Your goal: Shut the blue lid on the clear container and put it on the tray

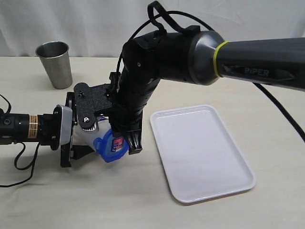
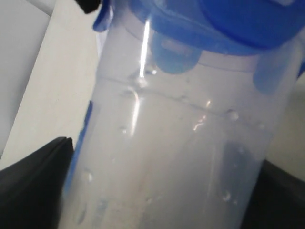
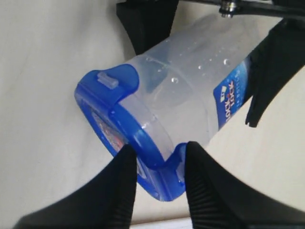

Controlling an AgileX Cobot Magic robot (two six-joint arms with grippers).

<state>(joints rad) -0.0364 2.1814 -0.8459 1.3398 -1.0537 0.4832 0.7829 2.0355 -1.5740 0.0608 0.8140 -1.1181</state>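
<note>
The blue lid sits on the clear container, which our left gripper clasps, tilted low over the table, just beside the tray. Our right gripper pinches the lid's rim. We judge the latching unfinished and the traying still to do.

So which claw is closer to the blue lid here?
Right. The right claw has its fingertips either side of a tab on the blue lid; the left claw sits further back, around the body of the clear container.

Bright-blue round lid and clear tall container — glossy, smooth plastic; white rectangular tray likewise; grey tapered cup — brushed metal.
</note>
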